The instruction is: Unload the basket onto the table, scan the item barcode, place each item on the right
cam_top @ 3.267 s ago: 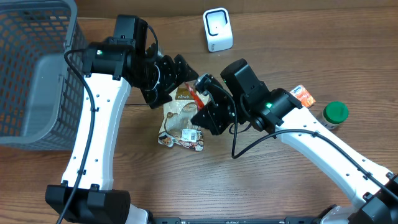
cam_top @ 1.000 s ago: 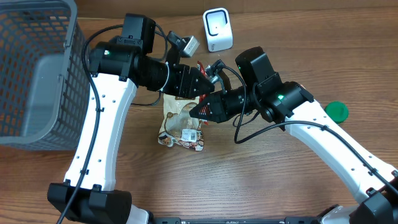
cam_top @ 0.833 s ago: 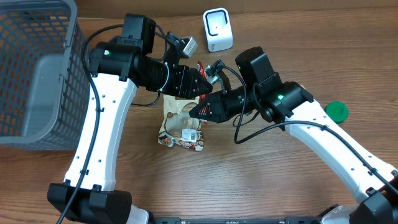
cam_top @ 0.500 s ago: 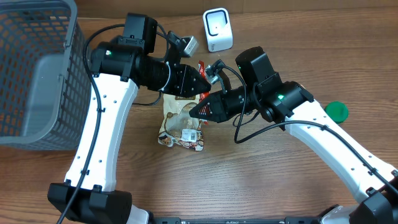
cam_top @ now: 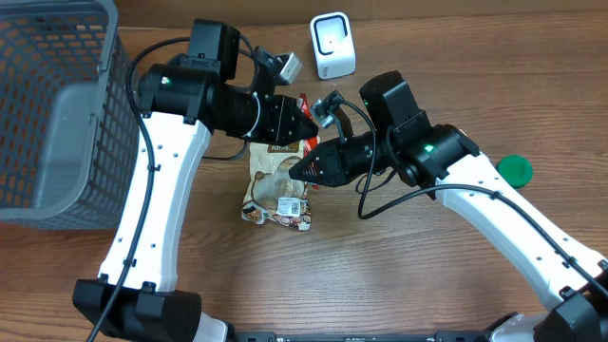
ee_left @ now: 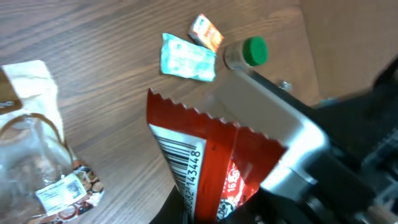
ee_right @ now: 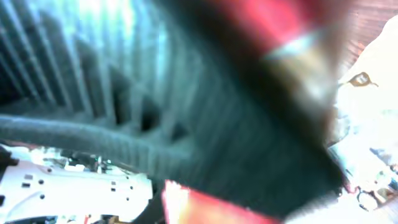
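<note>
The item is a red wrapper (ee_left: pixel 214 163) with a white barcode strip (ee_left: pixel 185 163) facing the left wrist camera. My left gripper (ee_left: pixel 214 214) is shut on its lower end, holding it above the table. From overhead, the left gripper (cam_top: pixel 306 125) and the right gripper (cam_top: pixel 302 169) meet tip to tip at the wrapper (cam_top: pixel 305 103). The right wrist view is badly blurred, showing mostly a dark ribbed gripper finger close to the lens, so the right jaws cannot be read. A small white scanner box (cam_top: pixel 332 46) stands at the back of the table.
A clear snack bag (cam_top: pixel 277 190) lies under both grippers. A grey mesh basket (cam_top: pixel 52 114) fills the left side. A green-capped bottle (cam_top: pixel 513 172) stands at the right, with a teal packet (ee_left: pixel 188 57) and an orange packet (ee_left: pixel 206 32) near it.
My left jaws have closed onto the red wrapper. Both arms have stayed almost where they were above the snack bag.
</note>
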{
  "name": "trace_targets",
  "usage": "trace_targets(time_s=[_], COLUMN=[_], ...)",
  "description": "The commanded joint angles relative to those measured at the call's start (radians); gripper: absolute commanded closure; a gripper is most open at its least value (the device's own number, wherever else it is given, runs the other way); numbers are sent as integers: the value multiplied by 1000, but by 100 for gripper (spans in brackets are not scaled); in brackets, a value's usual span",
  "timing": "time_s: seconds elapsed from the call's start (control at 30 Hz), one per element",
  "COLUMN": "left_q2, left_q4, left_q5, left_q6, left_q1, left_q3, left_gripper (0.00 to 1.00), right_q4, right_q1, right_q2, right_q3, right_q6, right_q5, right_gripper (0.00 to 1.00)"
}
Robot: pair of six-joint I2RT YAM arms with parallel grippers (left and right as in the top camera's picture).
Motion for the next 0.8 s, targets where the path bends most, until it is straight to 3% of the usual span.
trace_targets(time_s=[0.0, 0.03, 0.17, 0.47, 0.77], left_q2=[5, 5, 5, 5, 5], left_q4=[5, 5, 3, -44, -65], left_q5=[-51, -78, -187, -244, -245], left_q6=[-42, -73, -211, -464, -520], left_q1=[6, 7, 7, 16, 18], left_q3=[-1, -1, -1, -1, -1], left_gripper=[96, 96, 96, 96, 96], right_q4=[6, 6, 5, -42, -97], right_q1=[-9, -13, -31, -33, -32], right_q2=[-26, -26, -26, -26, -26], right_q3=[15, 16, 16, 15, 14], right_q6=[-12, -12, -39, -110, -113], right_q5=[5, 21, 43, 42, 42], right_gripper=[67, 63, 59, 60, 65])
